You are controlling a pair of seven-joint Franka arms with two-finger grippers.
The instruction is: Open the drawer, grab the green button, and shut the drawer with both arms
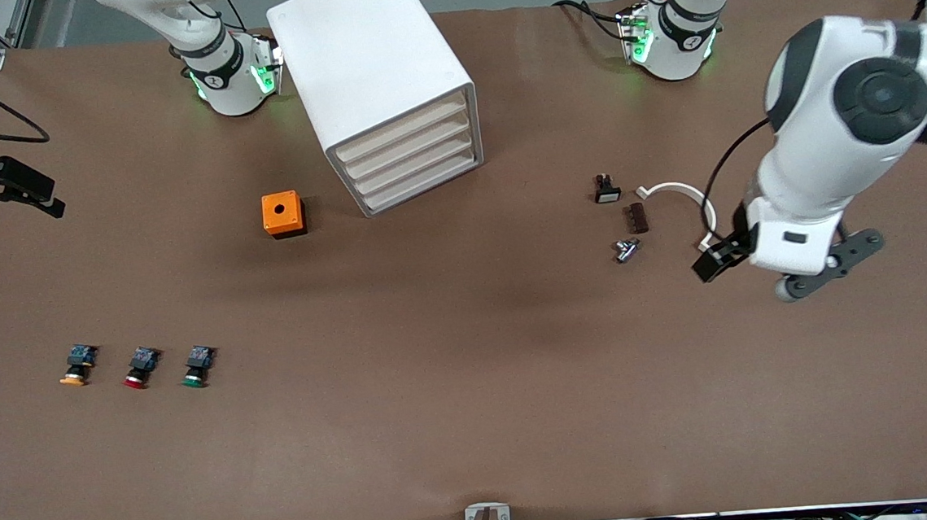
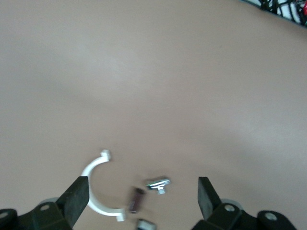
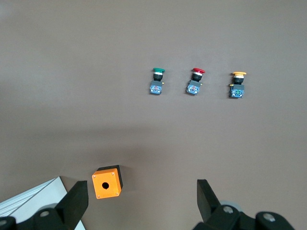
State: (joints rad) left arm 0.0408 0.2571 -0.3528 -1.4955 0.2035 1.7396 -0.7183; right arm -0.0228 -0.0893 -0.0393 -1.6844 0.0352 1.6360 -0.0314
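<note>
The white cabinet stands toward the robots' side of the table, and its four drawers are all shut. The lowest drawer shows a plain off-white front. The green-capped button lies on the brown table toward the right arm's end, nearer the front camera than the cabinet. My left gripper is open and holds nothing. It hovers over small parts toward the left arm's end. My right gripper is open and empty, high above the table by an orange box. It shows in the front view.
A red-capped button and an orange-capped button lie beside the green one. An orange box sits next to the cabinet. Under the left gripper lie a white C-clip, a brown piece, a metal part and a black switch.
</note>
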